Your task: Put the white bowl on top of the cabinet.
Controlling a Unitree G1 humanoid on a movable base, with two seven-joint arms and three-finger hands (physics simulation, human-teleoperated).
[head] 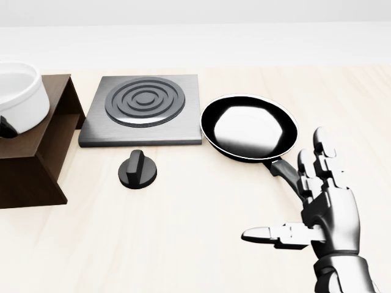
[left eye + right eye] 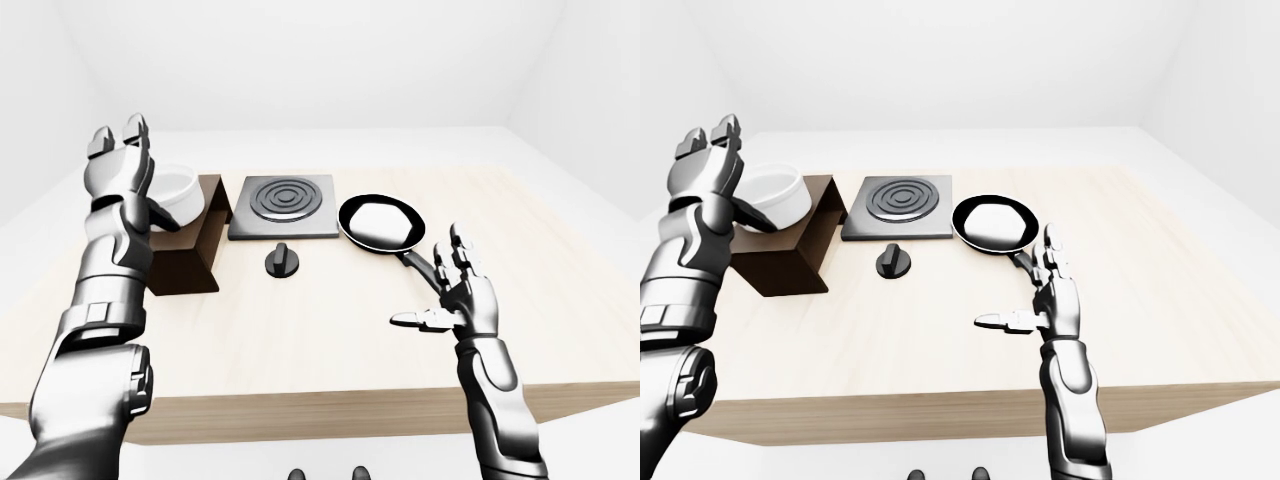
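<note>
Your white bowl [image 2: 775,195] sits on top of the dark brown cabinet [image 2: 790,250], at the left of the right-eye view. The cabinet stands on the pale wooden surface [image 2: 940,340].

Your left robot hand [image 2: 120,165] is raised beside the bowl, fingers extended upward and spread wide, gripping nothing. In the left-eye view the hand overlaps the bowl's left edge; you cannot tell from these views whether it touches the bowl.

Your right robot hand [image 1: 321,201] hangs above the surface at the lower right of the head view. It is open, palm turned left, thumb [image 1: 269,234] pointing left, and it holds nothing.

To the right of the cabinet lies a square grey hotplate [image 1: 143,110] with concentric rings. A black knob [image 1: 137,170] rests on the surface just below the hotplate. A black frying pan [image 1: 249,128] lies just right of the hotplate, its handle [image 1: 287,173] angled toward your right robot hand.
</note>
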